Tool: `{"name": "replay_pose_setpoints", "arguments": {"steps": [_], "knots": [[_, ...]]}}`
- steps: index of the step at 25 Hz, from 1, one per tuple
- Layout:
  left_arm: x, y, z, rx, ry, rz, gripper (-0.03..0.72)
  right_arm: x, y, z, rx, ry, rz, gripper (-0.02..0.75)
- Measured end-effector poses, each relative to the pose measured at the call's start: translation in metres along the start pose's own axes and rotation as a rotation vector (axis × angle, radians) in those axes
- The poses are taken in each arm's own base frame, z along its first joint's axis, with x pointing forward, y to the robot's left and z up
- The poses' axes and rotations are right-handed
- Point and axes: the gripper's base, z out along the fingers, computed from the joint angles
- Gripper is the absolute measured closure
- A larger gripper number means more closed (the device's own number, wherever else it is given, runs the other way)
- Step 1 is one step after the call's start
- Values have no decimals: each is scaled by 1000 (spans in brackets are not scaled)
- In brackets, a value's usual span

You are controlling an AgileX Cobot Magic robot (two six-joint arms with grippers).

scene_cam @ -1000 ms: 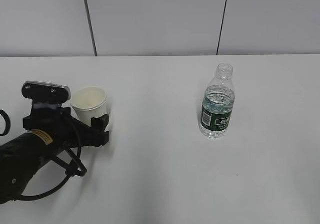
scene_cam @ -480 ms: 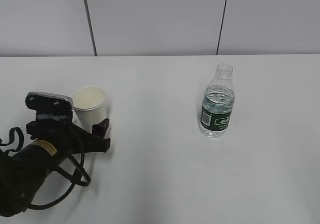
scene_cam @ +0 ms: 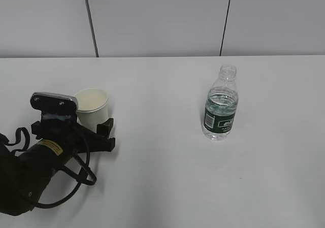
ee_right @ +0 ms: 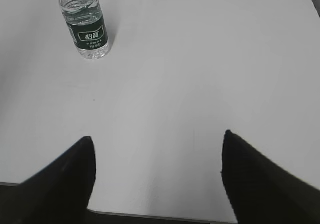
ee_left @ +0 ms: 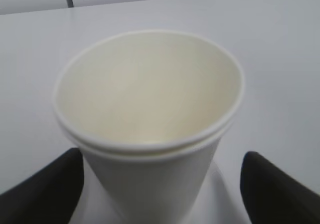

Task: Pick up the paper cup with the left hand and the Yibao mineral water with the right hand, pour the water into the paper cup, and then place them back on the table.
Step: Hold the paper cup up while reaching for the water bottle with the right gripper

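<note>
On the left of the exterior view, the left hand [scene_cam: 94, 131] is reaching over the table [scene_cam: 162, 182] from the lower left corner, its black arm showing a yellow sticker and a black camera block on top. Its fingers [scene_cam: 104, 127] are standing apart on either side of the paper cup [scene_cam: 92, 106], which is sitting upright on the table between them. In the left wrist view the paper cup [ee_left: 150, 119] is filling most of the picture, its rolled rim facing up and its inside looking empty, with one dark finger [ee_left: 47, 184] showing at the lower left and the other at the lower right; a gap is showing between each finger and the cup wall, so the jaws are spread and not clamping it. Farther right, well apart from the cup, the Yibao mineral water [scene_cam: 220, 103] is standing upright and uncapped on the table, partly filled, its green label facing the camera. In the right wrist view the right hand [ee_right: 157, 176] is hovering over bare table with its two fingers [ee_right: 65, 179] spread wide, and the Yibao mineral water [ee_right: 86, 27] is standing far from them near the upper left.
</note>
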Motion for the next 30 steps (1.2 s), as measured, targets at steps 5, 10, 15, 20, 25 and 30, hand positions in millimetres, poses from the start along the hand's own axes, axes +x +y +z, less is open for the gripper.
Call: {"name": "replay_pose_setpoints", "arguments": {"steps": [5, 10, 15, 20, 25, 30], "knots": [[-4, 0, 4, -14, -20, -11, 111, 0, 0, 0, 0, 0, 0, 159], [-5, 1, 5, -30, -23, -20, 127, 0, 0, 0, 0, 0, 0, 159], [-5, 2, 5, -37, -23, -24, 209, 0, 0, 0, 0, 0, 0, 159], [-5, 2, 5, -37, -25, -24, 291, 0, 0, 0, 0, 0, 0, 158], [-5, 2, 5, -37, -26, -24, 340, 0, 0, 0, 0, 0, 0, 159], [-5, 2, 5, -37, -27, -24, 342, 0, 0, 0, 0, 0, 0, 159]]}}
